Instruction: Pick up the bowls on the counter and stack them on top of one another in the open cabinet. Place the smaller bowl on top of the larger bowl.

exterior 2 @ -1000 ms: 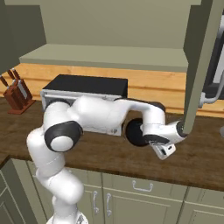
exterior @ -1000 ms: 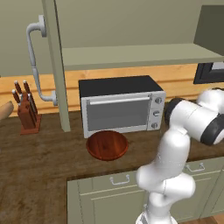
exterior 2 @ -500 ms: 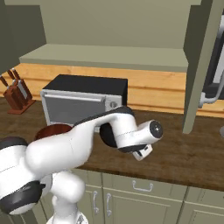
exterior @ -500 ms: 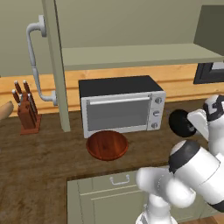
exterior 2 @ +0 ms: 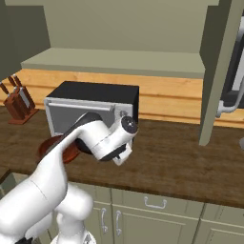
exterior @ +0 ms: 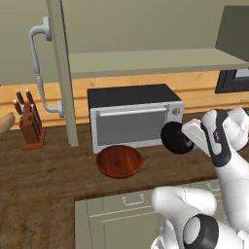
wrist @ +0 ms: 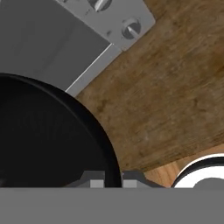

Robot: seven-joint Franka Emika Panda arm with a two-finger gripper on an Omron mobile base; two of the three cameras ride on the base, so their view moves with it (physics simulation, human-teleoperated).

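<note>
The gripper (wrist: 106, 180) pinches the small black bowl's (exterior: 176, 138) rim. The brown bowl (exterior: 119, 161) sits at its 9 o'clock; the arm half hides it from the right.

flat, even rendered light, moderately bright, with no clear source. shadows are soft: a faint dark patch lies on the counter (exterior: 48, 170) under the toaster oven (exterior: 133, 119) front. no glare or highlights on the wood. the base views look slightly coarse and soft. the hand view shows the black bowl (wrist: 48, 140) as near featureless darkness.
</note>
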